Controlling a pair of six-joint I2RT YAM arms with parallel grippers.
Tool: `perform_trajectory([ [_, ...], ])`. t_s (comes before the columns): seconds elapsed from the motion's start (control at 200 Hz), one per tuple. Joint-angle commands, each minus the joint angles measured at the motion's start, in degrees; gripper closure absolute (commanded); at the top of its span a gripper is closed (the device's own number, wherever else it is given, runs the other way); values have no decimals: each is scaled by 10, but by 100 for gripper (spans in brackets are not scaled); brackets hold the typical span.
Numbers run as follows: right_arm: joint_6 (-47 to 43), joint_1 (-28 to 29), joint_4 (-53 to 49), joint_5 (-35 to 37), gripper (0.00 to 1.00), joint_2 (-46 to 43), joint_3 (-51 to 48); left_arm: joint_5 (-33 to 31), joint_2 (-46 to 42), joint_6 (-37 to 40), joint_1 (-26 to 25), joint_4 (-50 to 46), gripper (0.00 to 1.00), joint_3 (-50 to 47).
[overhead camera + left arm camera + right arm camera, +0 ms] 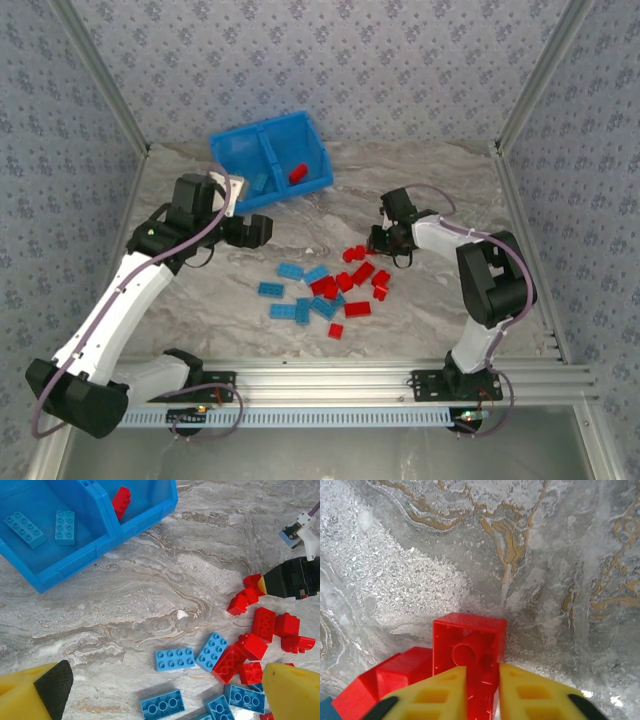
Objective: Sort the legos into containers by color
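Note:
The legos lie in a loose pile on the marble table, red ones [358,275] to the right and light blue ones [300,300] to the left. My right gripper [482,672] is closing on the wall of one red lego [468,647], hollow side toward the camera, at the pile's far edge [383,240]. My left gripper [165,700] is open above bare marble, with nothing between its yellow fingers [292,692]. In the blue bin [290,193], the left container holds two blue legos [65,527] and the right one a red lego [121,501].
The bin stands at an angle at the back, left of centre, behind my left gripper [260,231]. Bare marble lies between bin and pile [180,580]. Metal frame posts and patterned walls close in the table on three sides.

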Motion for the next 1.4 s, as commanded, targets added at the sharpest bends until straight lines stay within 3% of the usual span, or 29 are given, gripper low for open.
perform_trajectory([
  [0.0, 7, -4, -38, 23, 87, 10, -10, -5, -7, -1, 5, 9, 1, -2],
  [0.42, 1, 3, -84, 52, 98, -103, 23, -6, -8, -5, 7, 10, 1, -2],
  [0.59, -6, 45, -121, 86, 98, -127, 82, -8, -16, -6, 10, 12, 1, -5],
  [0.695, -13, 87, -130, 114, 97, -113, 169, -9, -27, -5, 12, 12, 1, -10],
  [0.859, -22, 125, -121, 137, 97, 0, 321, 11, -54, 2, 15, 43, 1, -25],
  [1.219, -56, 126, -185, 146, 97, 354, 742, 33, -81, -5, 19, 68, 1, -47],
  [1.394, -51, 122, -187, 135, 96, 487, 893, 33, -81, -10, 20, 72, 1, -54],
])
